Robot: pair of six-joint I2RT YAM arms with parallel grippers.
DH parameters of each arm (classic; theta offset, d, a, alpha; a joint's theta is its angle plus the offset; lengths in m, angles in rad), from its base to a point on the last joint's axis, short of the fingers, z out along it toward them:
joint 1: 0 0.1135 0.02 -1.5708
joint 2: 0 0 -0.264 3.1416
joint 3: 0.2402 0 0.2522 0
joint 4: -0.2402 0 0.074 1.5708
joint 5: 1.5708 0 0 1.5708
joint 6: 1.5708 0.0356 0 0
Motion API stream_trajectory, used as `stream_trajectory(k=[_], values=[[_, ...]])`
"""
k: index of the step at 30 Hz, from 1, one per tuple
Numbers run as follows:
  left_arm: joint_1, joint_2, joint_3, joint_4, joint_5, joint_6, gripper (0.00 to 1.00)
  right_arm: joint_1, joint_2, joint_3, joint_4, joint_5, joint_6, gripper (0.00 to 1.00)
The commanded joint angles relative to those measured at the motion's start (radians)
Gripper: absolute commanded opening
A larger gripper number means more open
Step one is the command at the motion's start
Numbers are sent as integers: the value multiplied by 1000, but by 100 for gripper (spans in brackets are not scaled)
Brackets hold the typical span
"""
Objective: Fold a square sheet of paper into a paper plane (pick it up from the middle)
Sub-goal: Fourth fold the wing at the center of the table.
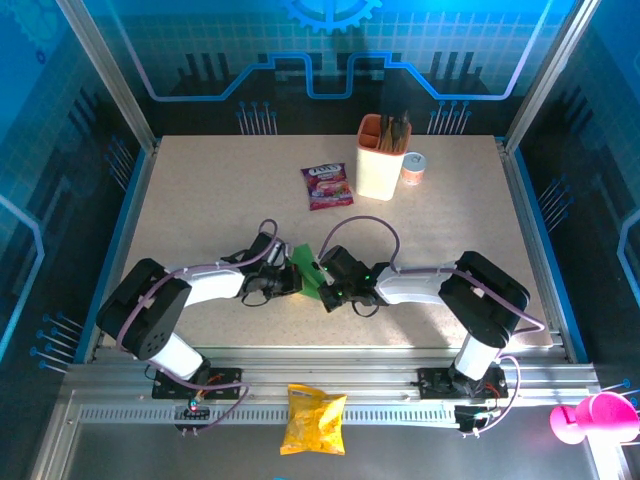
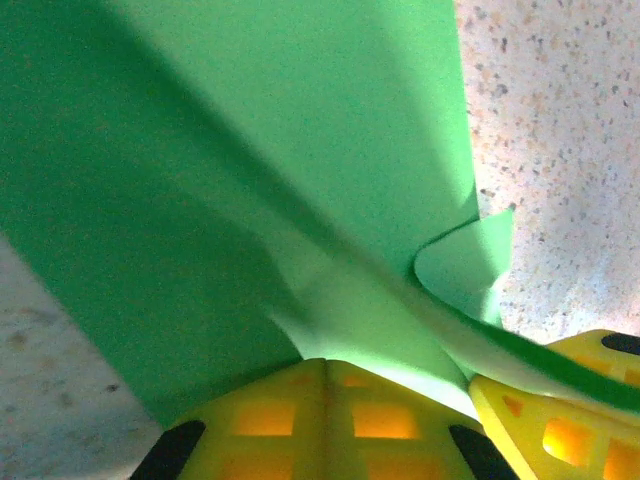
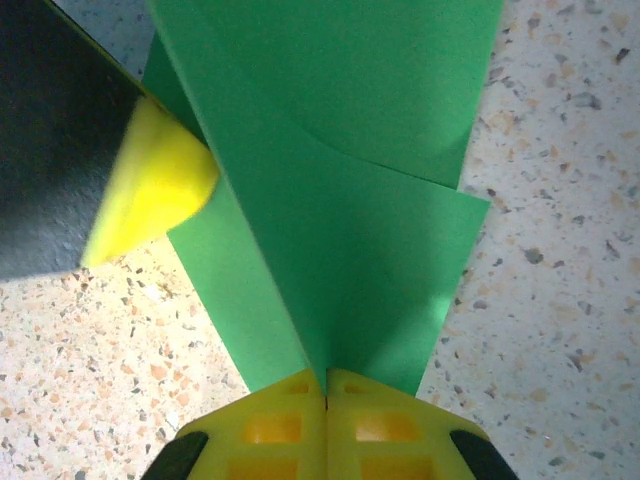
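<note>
The left fingers [image 2: 270,425] are pressed together on the square sheet of paper [image 2: 250,150], and the right fingers [image 3: 290,430] pinch the same sheet on its standing crease. It sits between both arms at the near middle of the counter [image 1: 200,200]. To crease well, I judge both pinches should sit on one fold line, with the paper taut and untwisted. The left wrist view shows a curled corner [image 2: 465,265]; the right wrist view shows flat, overlapped layers instead.

The folded bright green sheet of thin paper [image 3: 380,150] looks matt and smooth, with sharp creases. The pale speckled bench [image 3: 560,330] has a stone-like, faintly grainy finish. The right gripper [image 3: 325,392] has moulded yellow plastic fingers [image 3: 270,428] with a dull sheen. The purple snack sachet [image 1: 327,186] looks glossy.
</note>
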Motion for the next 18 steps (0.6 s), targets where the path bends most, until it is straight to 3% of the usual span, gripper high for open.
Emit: stream_trajectory(k=[1,10,18], values=[[35,-50,26,-91,-17,49,0,-11,31,14,-15,-43,8,1],[65,-199,17,-98,103,37,0,-32,72,8,-2,-113,33,0],[11,-214,-28,-25,151,-14,0,-63,108,6,11,-196,52,0]])
